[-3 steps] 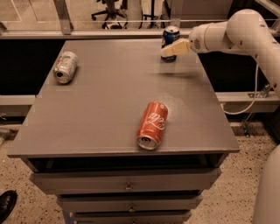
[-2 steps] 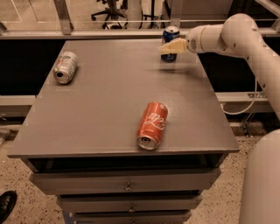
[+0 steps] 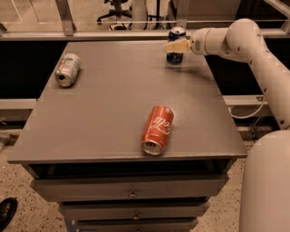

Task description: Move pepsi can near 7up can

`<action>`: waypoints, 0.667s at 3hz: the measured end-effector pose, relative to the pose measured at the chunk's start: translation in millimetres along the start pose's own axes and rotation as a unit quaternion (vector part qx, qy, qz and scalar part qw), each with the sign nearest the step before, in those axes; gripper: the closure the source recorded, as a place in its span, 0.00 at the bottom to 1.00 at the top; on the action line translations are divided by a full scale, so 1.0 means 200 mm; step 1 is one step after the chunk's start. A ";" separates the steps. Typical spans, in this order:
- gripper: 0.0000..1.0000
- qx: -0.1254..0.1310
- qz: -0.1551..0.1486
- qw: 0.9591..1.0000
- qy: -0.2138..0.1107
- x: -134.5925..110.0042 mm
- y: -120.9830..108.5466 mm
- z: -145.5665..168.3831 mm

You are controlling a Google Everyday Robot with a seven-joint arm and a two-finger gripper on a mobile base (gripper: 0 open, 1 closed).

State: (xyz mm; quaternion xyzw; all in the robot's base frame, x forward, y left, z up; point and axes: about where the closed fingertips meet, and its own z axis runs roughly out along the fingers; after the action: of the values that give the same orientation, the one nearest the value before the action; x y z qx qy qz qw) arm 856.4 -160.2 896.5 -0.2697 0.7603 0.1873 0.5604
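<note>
Camera view: 1 second ago the gripper's tip was already across the front of the pepsi can (image 3: 176, 57) and a little lower. It has since slid left, and its pale tip still crosses the front of the can at mid-height. The can's silver top shows above the tip and its dark blue base below. Whether the gripper is clamped on the can or only set against it cannot be told. The white arm (image 3: 240, 40) reaches in from the right edge, its elbow raised above the table's far right corner.

The pepsi can stands upright at the far right of the grey table (image 3: 113, 95), in the same place as before. The 7up can (image 3: 67, 70) lies on its side near the far left edge, its open end toward the camera, well apart from the pepsi can and unmoved. 1 red cola can (image 3: 157, 129) lies on its side near the front edge, right of centre, also unmoved.

The tabletop is matte grey, and below its front edge are stacked drawers (image 3: 131, 194) with small knobs. The floor (image 3: 18, 190) is speckled. A black shoe (image 3: 6, 212) shows at the lower left. An office chair base (image 3: 114, 10) stands behind a horizontal rail (image 3: 113, 34). The robot's white body (image 3: 267, 181) fills the lower right corner.
</note>
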 end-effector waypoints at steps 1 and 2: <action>0.39 -0.013 0.007 1.000 -0.008 -0.01 0.04 -0.02; 0.71 -0.040 0.012 0.999 -0.022 -0.05 0.15 -0.04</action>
State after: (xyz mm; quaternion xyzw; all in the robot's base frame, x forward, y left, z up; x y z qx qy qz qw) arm 833.8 -140.8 907.2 -0.2788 0.7425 0.2304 0.5638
